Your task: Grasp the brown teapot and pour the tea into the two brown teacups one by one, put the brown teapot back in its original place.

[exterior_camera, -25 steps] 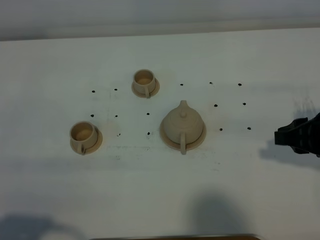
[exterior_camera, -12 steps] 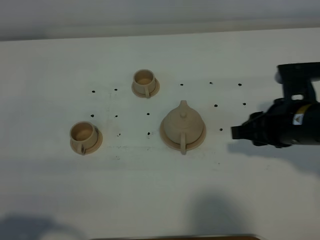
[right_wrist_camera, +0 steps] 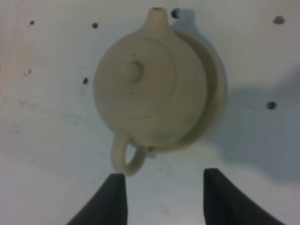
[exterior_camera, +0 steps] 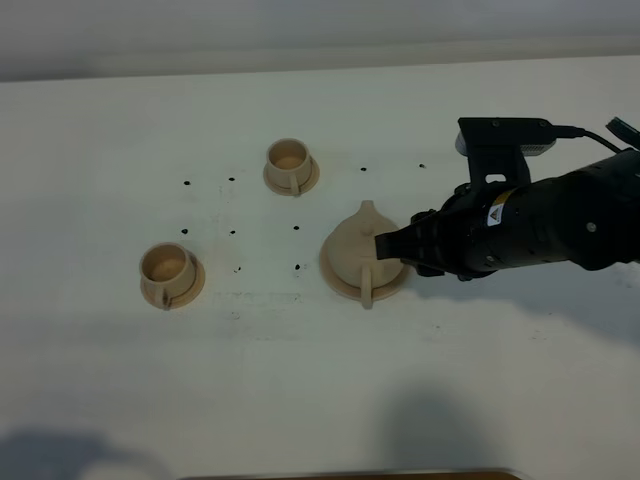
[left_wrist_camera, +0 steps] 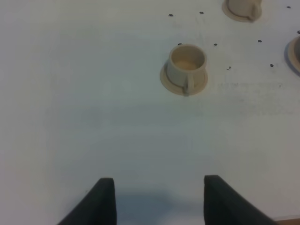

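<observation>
Your left gripper [left_wrist_camera: 159, 180] hangs over the table [exterior_camera: 90, 380], jaws apart with nothing between them. At the left, the nearer teacup [exterior_camera: 167, 268] stands on a small saucer [exterior_camera: 197, 284], handle toward the front. The second teacup [exterior_camera: 290, 160] sits farther back and to the right, likewise on one. Right of both, the brown teapot [exterior_camera: 350, 250] rests on its wide saucer [exterior_camera: 335, 282], spout pointing back and loop handle forward. Your right gripper [right_wrist_camera: 164, 174] hovers over the teapot's right side, partly open and empty. The fingertips are still above the handle, short of it.
</observation>
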Robot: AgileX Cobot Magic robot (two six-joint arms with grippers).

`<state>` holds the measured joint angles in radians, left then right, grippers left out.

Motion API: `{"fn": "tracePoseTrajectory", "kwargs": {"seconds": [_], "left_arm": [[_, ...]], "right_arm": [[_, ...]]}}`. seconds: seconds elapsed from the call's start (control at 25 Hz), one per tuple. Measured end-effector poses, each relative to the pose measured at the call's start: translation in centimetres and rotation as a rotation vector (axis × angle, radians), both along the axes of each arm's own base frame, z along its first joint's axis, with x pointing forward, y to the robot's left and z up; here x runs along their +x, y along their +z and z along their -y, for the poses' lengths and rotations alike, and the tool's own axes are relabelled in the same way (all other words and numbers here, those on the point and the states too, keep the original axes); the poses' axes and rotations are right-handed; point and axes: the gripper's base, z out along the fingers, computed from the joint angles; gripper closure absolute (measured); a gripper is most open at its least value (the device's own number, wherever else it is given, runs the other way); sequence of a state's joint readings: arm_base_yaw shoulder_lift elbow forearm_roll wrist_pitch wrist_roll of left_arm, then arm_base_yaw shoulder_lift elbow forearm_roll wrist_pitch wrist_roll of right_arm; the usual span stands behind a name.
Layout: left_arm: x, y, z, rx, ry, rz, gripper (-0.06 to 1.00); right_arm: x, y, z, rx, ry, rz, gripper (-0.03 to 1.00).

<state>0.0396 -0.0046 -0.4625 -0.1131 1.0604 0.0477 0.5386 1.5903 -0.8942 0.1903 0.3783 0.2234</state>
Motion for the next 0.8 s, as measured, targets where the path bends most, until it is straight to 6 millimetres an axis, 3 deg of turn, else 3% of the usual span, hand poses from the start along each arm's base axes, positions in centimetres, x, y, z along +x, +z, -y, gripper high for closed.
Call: {"fn": "tracePoseTrajectory", "kwargs": {"seconds": [0.44, 0.8], "left_arm": [[0.0, 0.0, 0.0, 0.0, 0.0, 0.001, 0.46], [0.0, 0.0, 0.0, 0.0, 0.0, 0.0, 0.46]], "right_arm": [[-0.4, -1.5, -1.3, 0.021, -0.001, -0.074, 0.6], [-0.5, -1.2, -3.1, 0.026, 0.04, -0.064, 0.6]]}}
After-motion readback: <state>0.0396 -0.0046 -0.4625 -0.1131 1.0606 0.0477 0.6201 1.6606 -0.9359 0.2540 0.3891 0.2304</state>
